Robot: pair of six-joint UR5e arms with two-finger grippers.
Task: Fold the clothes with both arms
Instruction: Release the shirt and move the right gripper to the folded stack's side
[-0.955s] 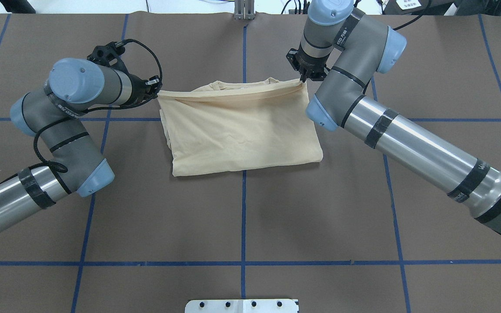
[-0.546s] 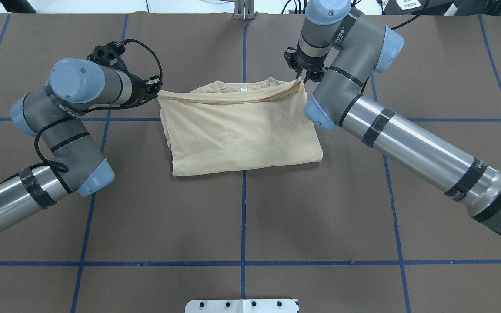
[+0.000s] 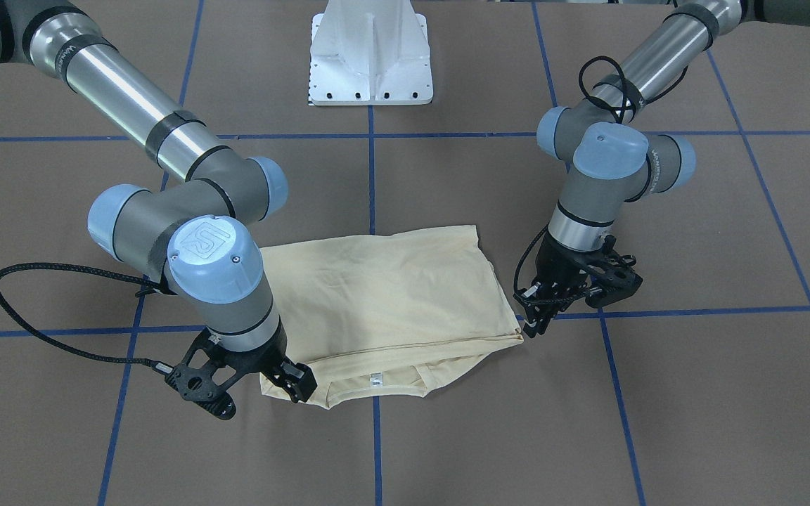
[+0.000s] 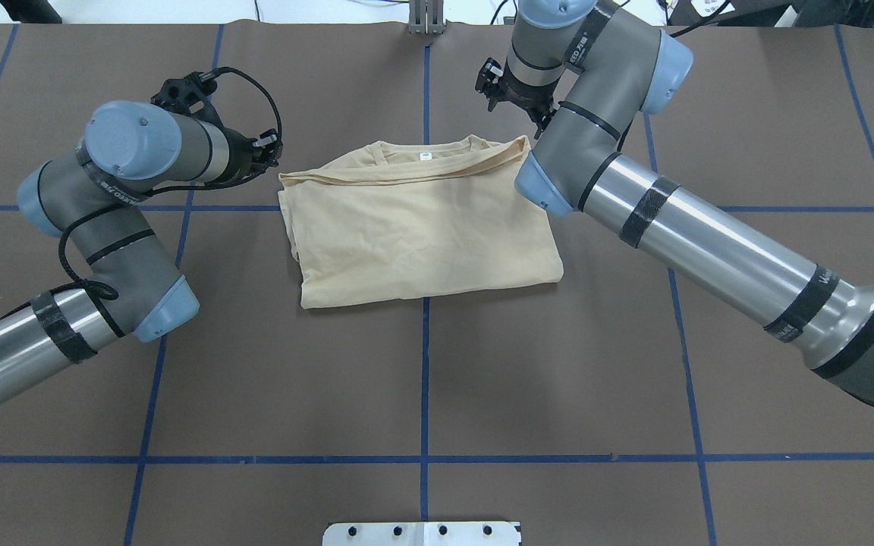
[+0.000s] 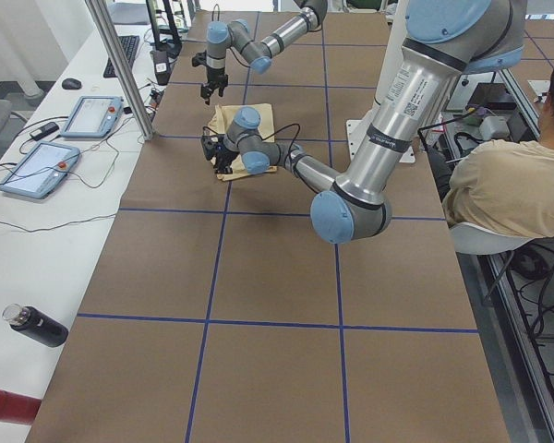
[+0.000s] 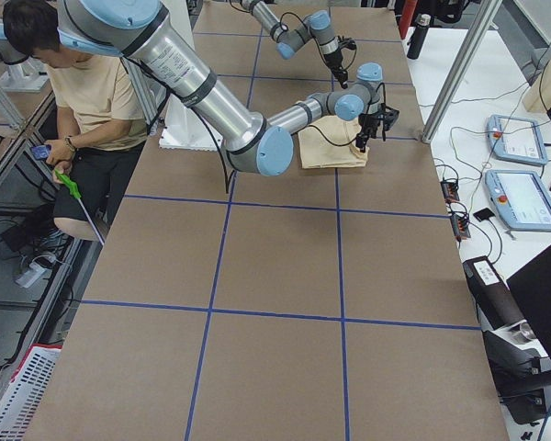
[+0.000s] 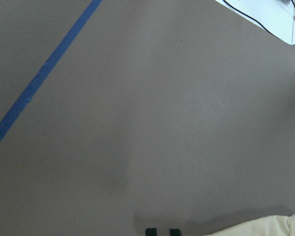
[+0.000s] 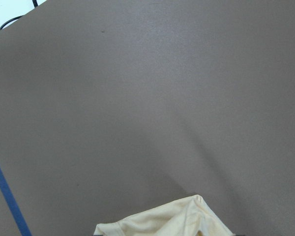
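Observation:
The cream shirt (image 4: 422, 220) lies folded into a rough rectangle at the table's middle, and its print does not show. The collar with its white label (image 4: 423, 156) peeks out at the far edge. My left gripper (image 4: 276, 150) hovers just off the shirt's far left corner, open, with no cloth in it. In the front view it is the gripper (image 3: 533, 325) on the right. My right gripper (image 3: 297, 385) is open beside the other far corner, lifted clear of the cloth (image 3: 384, 295). Each wrist view catches only a shirt corner (image 7: 265, 227) (image 8: 162, 221) at its bottom edge.
Brown paper with blue tape lines (image 4: 425, 364) covers the table. The white pedestal base (image 3: 370, 63) stands at the robot's side. A seated person (image 5: 508, 185) is beside the table. Control tablets (image 5: 92, 115) and a bottle (image 5: 37, 325) lie on the side bench.
Both grippers have let go of the shirt's far corners. The top layer has settled flat, uncovering the collar. The right gripper has risen and moved away toward the far left.

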